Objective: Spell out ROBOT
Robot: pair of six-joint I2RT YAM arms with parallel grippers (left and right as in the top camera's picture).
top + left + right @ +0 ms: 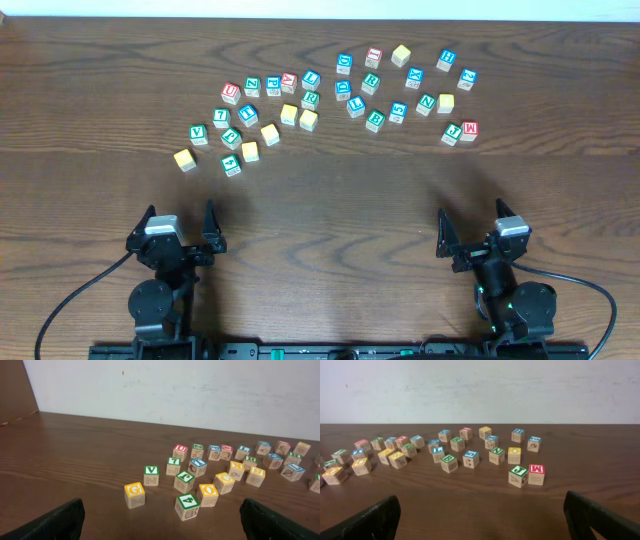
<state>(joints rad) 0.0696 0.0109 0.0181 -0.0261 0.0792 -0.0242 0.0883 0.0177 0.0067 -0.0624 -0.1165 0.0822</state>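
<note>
Counting from overhead, I get about 31 blocks [343, 90] and two claws, and nothing is lined up into ROBOT yet. They're little wooden cubes with pale wood sides and coloured top faces (blue, green, red, yellow) carrying letters or numbers. They're scattered loosely across the 12 o'clock half of the dark woodgrain table [320, 200]. A green R [371, 82] sits roughly at 12 o'clock, with a green B [375, 121] near it on its 6 o'clock side. The left claw [180, 222] is at 7 o'clock and the right claw [472, 228] at 5 o'clock, both spread wide, holding nothing, well apart from the blocks. The wrist cams show stuff overhead can't: markings on the cubes' side faces, plus a white wall [200, 390] behind the table. Left wrist reads a yellow G [134, 491] and a yellow O [207, 491]. Right wrist catches a green J [518, 472] just beside a red M [536, 470].
</note>
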